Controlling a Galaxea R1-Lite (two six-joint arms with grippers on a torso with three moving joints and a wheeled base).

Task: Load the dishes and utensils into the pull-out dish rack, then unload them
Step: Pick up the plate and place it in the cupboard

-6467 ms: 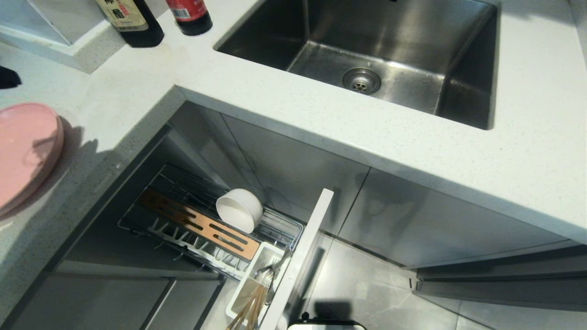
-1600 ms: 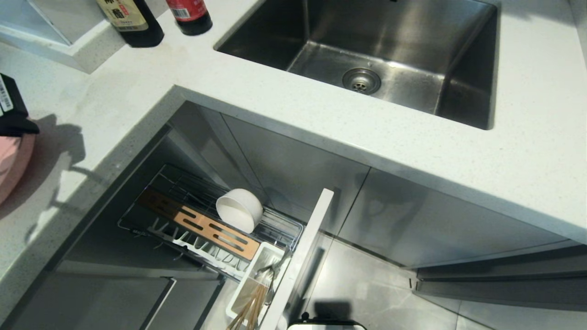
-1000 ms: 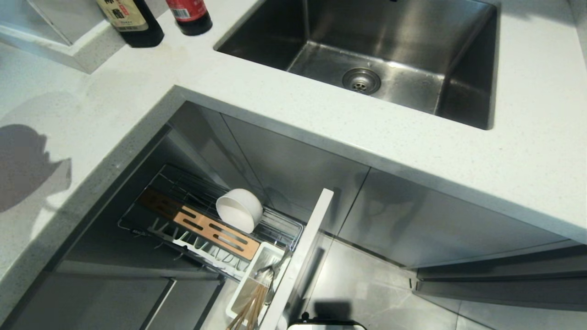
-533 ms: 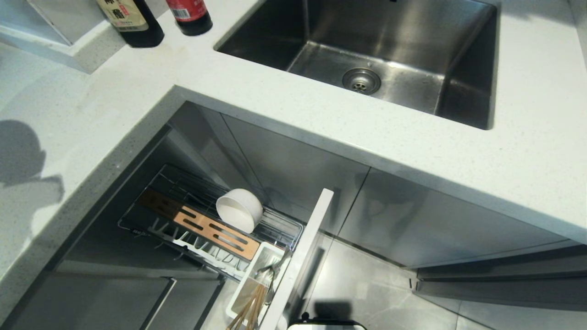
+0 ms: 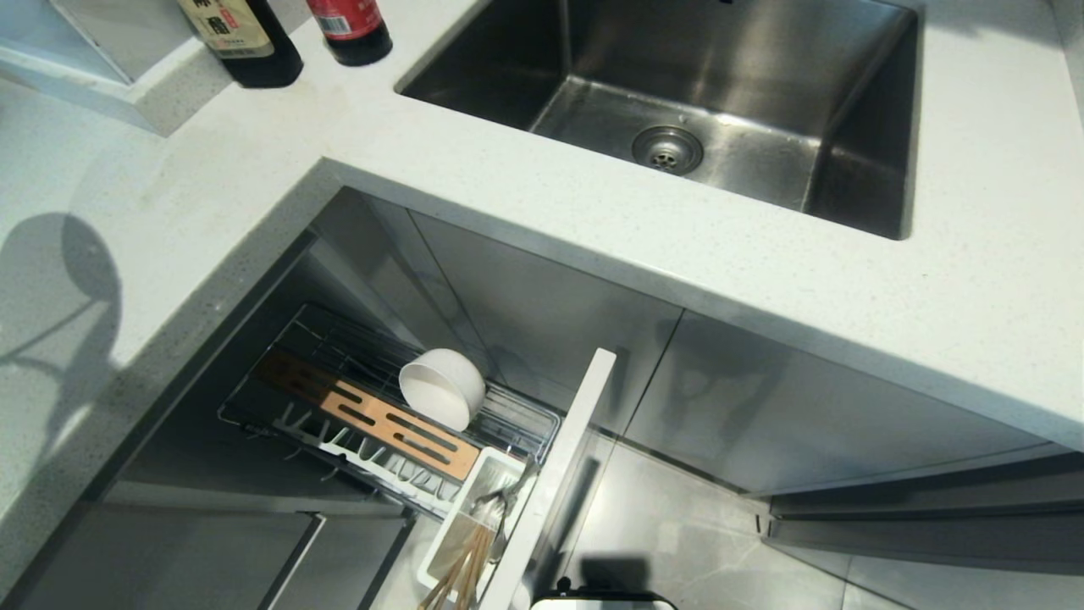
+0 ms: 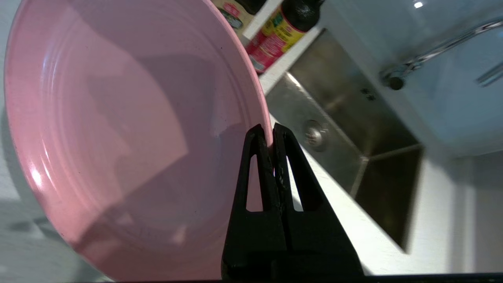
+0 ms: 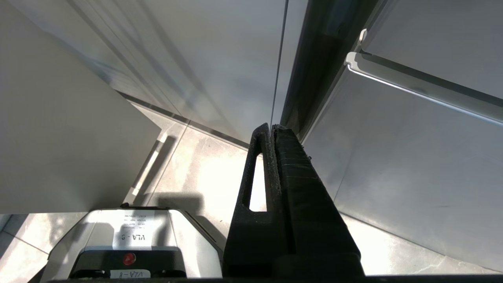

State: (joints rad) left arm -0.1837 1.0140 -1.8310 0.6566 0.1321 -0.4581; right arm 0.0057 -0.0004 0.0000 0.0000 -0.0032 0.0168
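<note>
Below the white counter (image 5: 644,246), the pull-out dish rack (image 5: 356,398) stood drawn out, its pale cabinet front (image 5: 555,474) angled toward the floor. The cream-white bowl (image 5: 442,388) lay tilted on its side on the chrome wires, just beside the tan slotted wooden strip (image 5: 373,415). The chopsticks (image 5: 461,572) and the spoon (image 5: 500,500) stood in the white utensil cup (image 5: 445,542) at the rack's near end; the spoon was hard to make out there, so its exact lean could not be told.

The left gripper (image 6: 272,135) was outside the head view, which caught only a round shadow on the counter's left side. Its wrist camera showed the two black fingers (image 6: 257,165) clamped together on the rim of the pink plate (image 6: 118,129), the plate held tilted up off the counter, with the steel sink (image 6: 353,137) and a red-labelled bottle (image 6: 275,35) beyond it.

The right gripper (image 7: 272,131) hung parked low beside the grey cabinet doors, its fingers pressed together on nothing, above the tiled floor (image 7: 204,169) and the robot's base (image 7: 129,243).
</note>
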